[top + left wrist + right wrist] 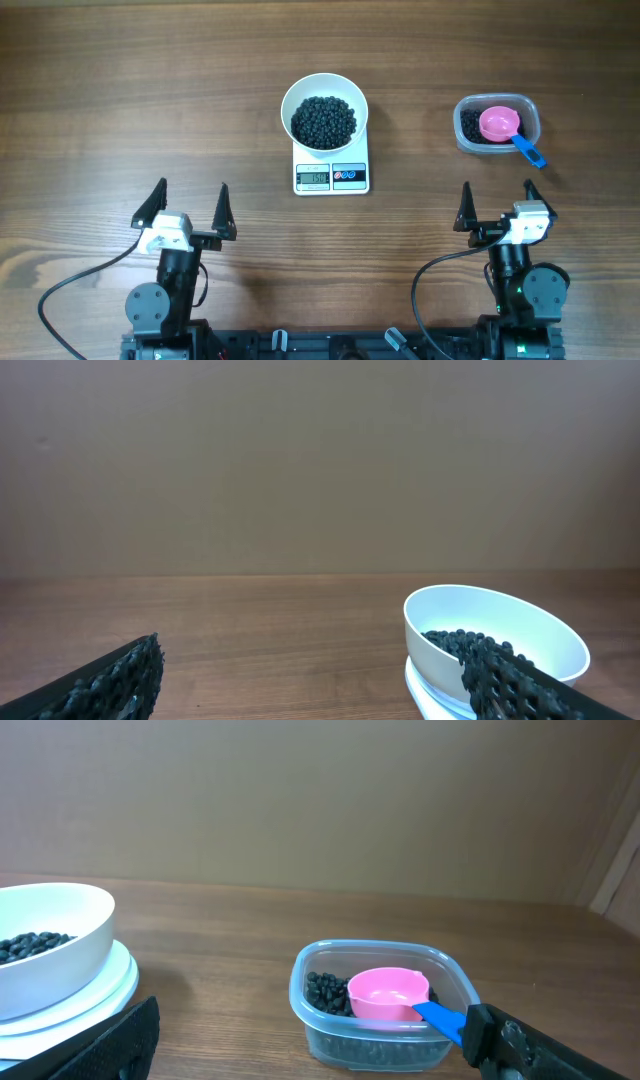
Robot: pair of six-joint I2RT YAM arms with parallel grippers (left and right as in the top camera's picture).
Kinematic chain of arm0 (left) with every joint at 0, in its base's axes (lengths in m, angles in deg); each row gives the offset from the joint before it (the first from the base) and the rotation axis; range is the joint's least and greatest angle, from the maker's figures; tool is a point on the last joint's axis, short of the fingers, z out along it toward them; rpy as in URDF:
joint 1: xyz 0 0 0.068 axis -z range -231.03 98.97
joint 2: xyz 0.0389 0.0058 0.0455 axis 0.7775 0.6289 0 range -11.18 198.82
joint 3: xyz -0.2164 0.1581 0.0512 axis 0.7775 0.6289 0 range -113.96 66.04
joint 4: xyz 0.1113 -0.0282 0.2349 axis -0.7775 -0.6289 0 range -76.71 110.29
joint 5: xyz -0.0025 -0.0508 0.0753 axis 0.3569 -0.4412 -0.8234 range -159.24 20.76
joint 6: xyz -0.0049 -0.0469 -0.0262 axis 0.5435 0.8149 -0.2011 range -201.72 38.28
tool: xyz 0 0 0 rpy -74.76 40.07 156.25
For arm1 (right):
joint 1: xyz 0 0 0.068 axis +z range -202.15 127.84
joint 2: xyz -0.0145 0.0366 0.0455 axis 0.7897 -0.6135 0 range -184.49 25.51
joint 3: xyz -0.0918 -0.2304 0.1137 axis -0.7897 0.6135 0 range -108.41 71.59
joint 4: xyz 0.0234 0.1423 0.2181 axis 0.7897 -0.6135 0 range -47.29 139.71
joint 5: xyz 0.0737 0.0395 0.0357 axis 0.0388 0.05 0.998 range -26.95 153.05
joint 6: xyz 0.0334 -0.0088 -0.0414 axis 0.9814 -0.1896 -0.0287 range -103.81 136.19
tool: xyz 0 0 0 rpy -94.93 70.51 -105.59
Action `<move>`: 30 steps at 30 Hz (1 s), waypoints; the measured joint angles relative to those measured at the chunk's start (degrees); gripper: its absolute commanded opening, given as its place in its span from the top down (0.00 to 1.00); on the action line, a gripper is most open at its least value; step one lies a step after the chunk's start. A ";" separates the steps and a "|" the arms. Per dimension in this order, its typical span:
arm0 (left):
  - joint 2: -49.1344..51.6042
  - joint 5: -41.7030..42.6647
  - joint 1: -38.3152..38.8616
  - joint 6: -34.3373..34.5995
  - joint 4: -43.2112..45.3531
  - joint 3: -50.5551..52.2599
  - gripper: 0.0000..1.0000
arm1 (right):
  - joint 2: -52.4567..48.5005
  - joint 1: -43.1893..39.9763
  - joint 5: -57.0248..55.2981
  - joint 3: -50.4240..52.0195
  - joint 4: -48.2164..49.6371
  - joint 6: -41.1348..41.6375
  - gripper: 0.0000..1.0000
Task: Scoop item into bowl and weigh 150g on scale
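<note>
- The left end effector [191,190] stood spread wide and empty at the lower left of the overhead frame.
- The right end effector [497,190] was spread too, empty, at the lower right.
- The item [323,122] lay in the bowl [324,79] on the scale [303,165], upper centre.
- A pink scoop [498,123] lay in the clear tub [531,106], upper right.

The bowl [324,85], holding the item [323,122], stands on the scale [331,176]. The tub [530,108], holding the scoop [498,124], lies to the right, well apart.
</note>
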 measured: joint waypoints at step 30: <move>0.00 -6.05 -0.20 12.37 -10.54 0.11 0.00 | 0.00 0.00 0.00 0.00 0.00 0.00 0.00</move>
